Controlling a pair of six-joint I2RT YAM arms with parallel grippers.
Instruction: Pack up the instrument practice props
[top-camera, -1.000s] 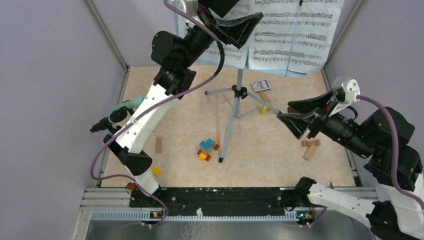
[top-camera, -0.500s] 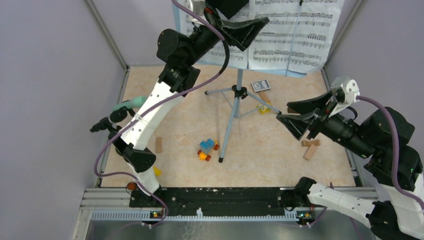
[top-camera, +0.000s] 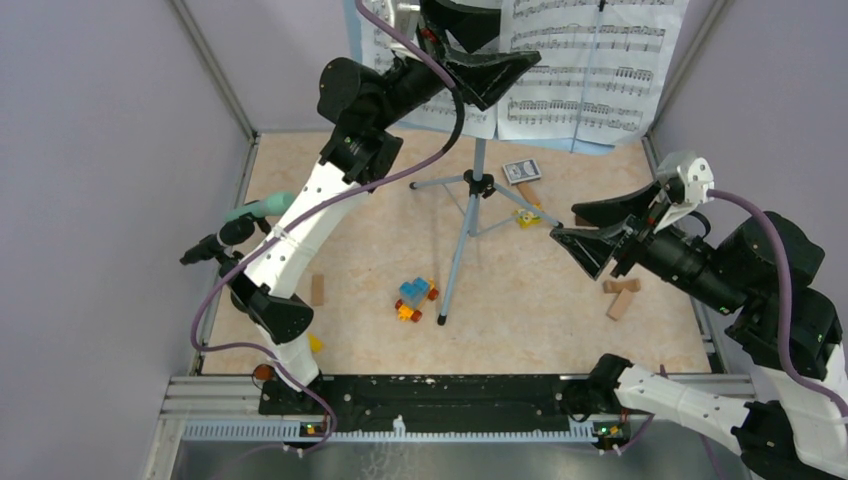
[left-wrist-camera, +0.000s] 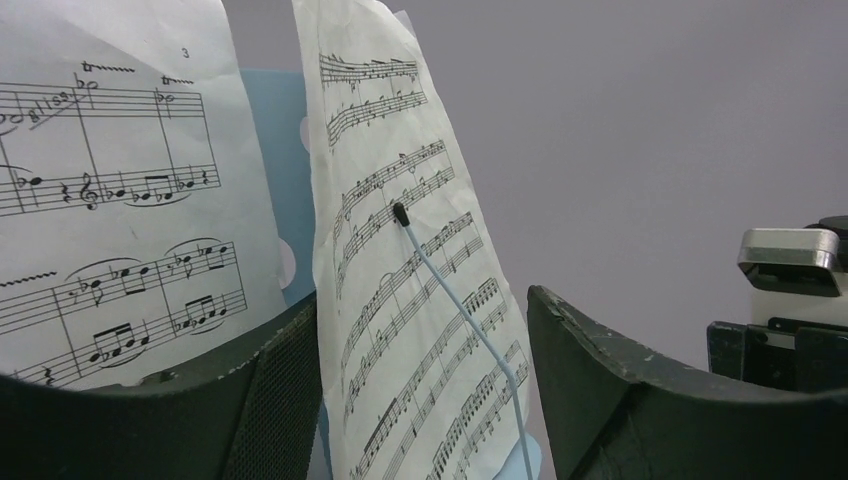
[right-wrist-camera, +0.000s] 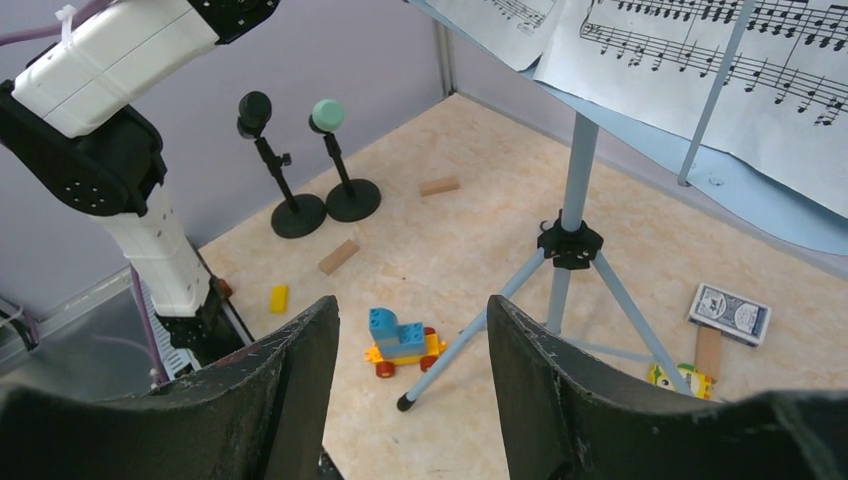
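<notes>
The left hand (top-camera: 500, 38) is at the top centre of the overhead view, in front of the sheet-music pages (top-camera: 590, 70), with its fingers spread. The white pages, printed with black staves, rest on a pale-blue music desk (top-camera: 612, 146) whose lower edge shows beneath them. A silver tripod pole (top-camera: 478, 160) carries the desk, and its three legs splay over the tan worktop (top-camera: 350, 230) at mid-frame.

Only the left wrist view shows the grip. There one page (left-wrist-camera: 420, 300) stands between the fingers of the left hand (left-wrist-camera: 425, 335). Its left edge is hard by the left finger (left-wrist-camera: 270, 400), and its right edge comes close to the right finger. Whether the paper is touched cannot be told. A thin pale wire (left-wrist-camera: 455, 300) with a black tip lies across that page.

The right hand (top-camera: 565, 224) is at centre right of the overhead view, spread and holding nothing.

The right wrist view shows what the left arm half hides from above. At its upper left a black microphone (right-wrist-camera: 254, 110) and a mint-green microphone (right-wrist-camera: 326, 114) stand upright in two black round-based holders (right-wrist-camera: 299, 215), just beside each other. Nearer the middle are toy bricks (right-wrist-camera: 400, 340), and at the lower right is a card pack (right-wrist-camera: 729, 313).
</notes>
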